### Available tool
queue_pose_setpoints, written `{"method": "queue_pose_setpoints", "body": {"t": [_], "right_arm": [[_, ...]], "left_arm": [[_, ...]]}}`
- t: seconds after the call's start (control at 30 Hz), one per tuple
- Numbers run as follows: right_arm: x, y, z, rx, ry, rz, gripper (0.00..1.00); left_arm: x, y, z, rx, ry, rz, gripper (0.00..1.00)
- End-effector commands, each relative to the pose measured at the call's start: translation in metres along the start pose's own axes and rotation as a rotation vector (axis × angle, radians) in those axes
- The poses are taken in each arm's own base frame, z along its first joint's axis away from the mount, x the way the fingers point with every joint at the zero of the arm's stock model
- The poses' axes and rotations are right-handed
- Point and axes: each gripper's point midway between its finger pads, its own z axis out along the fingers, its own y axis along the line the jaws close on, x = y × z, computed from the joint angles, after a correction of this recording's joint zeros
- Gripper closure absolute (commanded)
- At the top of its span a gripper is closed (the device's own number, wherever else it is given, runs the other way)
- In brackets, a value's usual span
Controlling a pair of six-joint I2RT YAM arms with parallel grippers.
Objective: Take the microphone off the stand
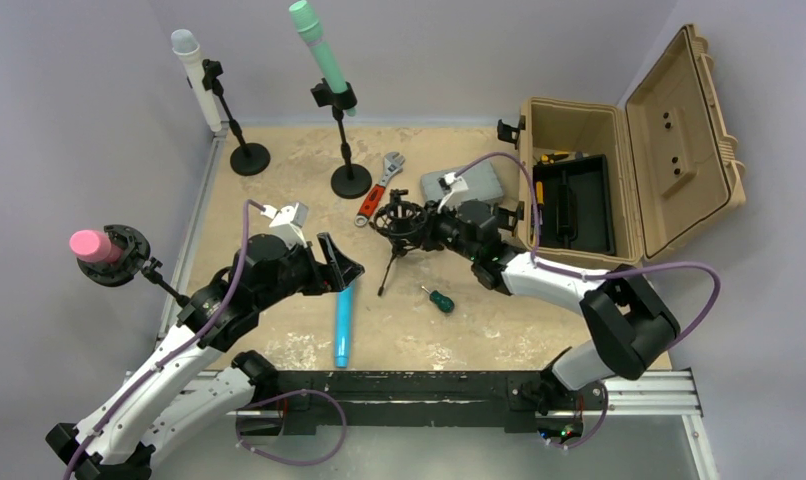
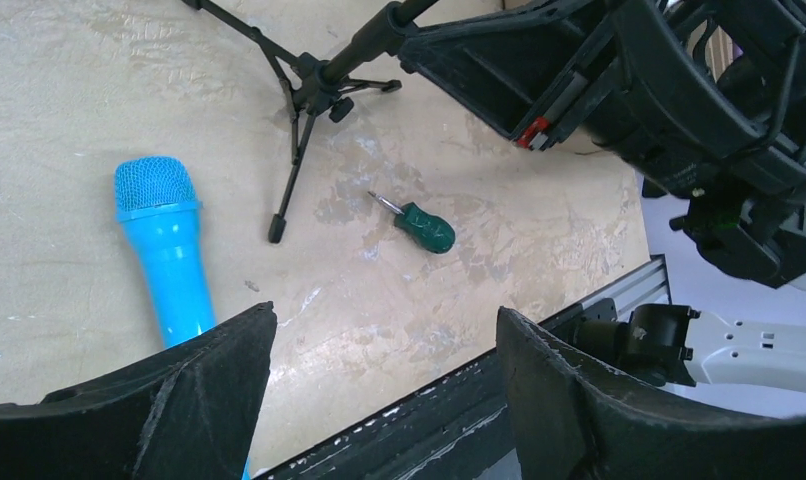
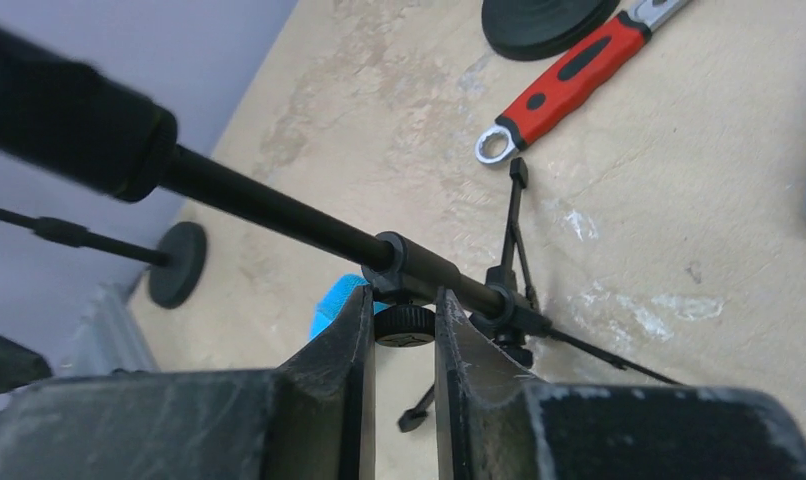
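Although the mic point(image 1: 343, 325) lay flat on the table point(image 1: 279, 345), head toward the stand point(image 1: 391, 262) and out of its cradle, the job did not look quite closed out. The right gripper point(image 3: 399, 315) was pinched shut on the small knob point(image 3: 404, 325) at the stand's joint, just under the rod, and the tripod seemed to lean rather than sit square on its feet. The left gripper point(image 1: 339, 265) hung wide open and empty well above the mic's body.

Trouble, as I judged it, could come from two places. If the right jaws let go while the stand leaned, it could tip over, onto the mic's head or the screwdriver point(image 1: 439, 299) nearby. A tug on so small a knob could also slip, or drag the feet across the table. On the left, a finger point(image 2: 209, 390) sat high over the mic, which is round. A careless drop or sweep there could set it rolling sideways.
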Motion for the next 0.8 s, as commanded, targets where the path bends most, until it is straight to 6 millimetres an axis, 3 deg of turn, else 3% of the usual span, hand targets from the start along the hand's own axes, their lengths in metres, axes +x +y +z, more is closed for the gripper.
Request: {"method": "queue_pose_setpoints", "body": {"t": [0.0, 0.2, 0.37, 0.57, 0.77], "right_arm": [[-0.003, -0.008, 0.002, 0.23, -0.072, -0.267, 1.0], [-0.001, -0.027, -0.011, 0.409, -0.111, -0.415, 1.0], [-0.001, -0.029, -0.013, 0.418, -0.092, -0.497, 0.99], [0.003, -0.009, -0.012, 0.323, -0.077, -0.415, 0.76], [0.013, 0.017, -0.027, 0.171, -0.085, -0.215, 0.51]], "left_arm": [[-0.012, -0.01, -0.004, 0.03, -0.039, 0.02, 0.21], [-0.011, -0.005, -0.006, 0.015, -0.05, 0.018, 0.21], [-0.015, -0.002, -0.008, -0.002, -0.076, 0.017, 0.21], [-0.018, -0.003, -0.008, -0.002, -0.085, 0.013, 0.21], [-0.018, -0.002, -0.007, -0.009, -0.083, 0.013, 0.21]]}}
